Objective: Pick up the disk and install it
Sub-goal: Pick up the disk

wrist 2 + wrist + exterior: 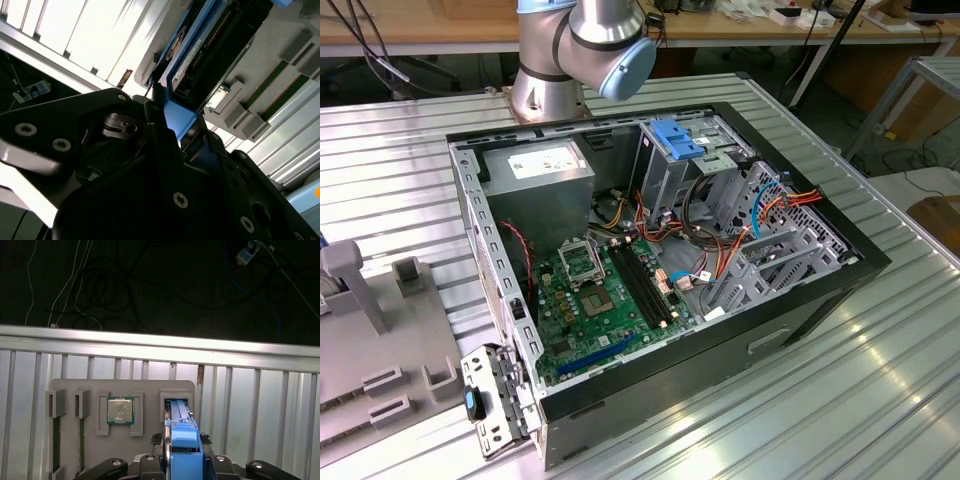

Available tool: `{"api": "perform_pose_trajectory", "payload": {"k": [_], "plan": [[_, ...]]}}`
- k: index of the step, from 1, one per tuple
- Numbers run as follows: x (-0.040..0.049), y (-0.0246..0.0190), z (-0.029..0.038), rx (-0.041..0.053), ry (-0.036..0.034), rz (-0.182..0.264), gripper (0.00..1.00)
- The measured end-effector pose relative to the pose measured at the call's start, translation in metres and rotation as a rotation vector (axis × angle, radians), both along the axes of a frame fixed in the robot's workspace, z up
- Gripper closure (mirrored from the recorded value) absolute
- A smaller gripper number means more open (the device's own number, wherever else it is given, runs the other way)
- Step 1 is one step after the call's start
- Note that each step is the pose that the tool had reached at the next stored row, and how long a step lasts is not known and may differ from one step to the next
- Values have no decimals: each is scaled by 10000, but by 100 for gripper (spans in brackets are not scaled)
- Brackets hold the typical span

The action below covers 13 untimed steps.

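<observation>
In the narrow slot of the flat grey plastic parts tray [145, 390], the disk [179, 412], a dark grey rectangular metal drive clipped in a bright blue plastic carrier frame, stands on its edge, which leaves its blue end free for a grasp. The black two-fingered gripper [182, 440] straddles that end in both wrist views, its fingers [160, 130] seemingly closed against the frame's two faces, though the contact itself is hard to make out. With the disk seated in the tray and not in the open black metal computer case [800, 320] on the ribbed metal table [880, 400], the install appears not yet done.
</observation>
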<state>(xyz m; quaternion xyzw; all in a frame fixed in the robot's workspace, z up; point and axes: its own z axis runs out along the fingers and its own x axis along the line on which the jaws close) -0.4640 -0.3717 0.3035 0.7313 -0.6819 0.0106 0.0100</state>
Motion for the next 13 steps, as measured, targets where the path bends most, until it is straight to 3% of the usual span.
{"api": "perform_pose_trajectory", "payload": {"k": [4,13], "plan": [[0,0,-9,-1,2,-956,63],[5,0,-10,-1,1,-1033,63]]}}
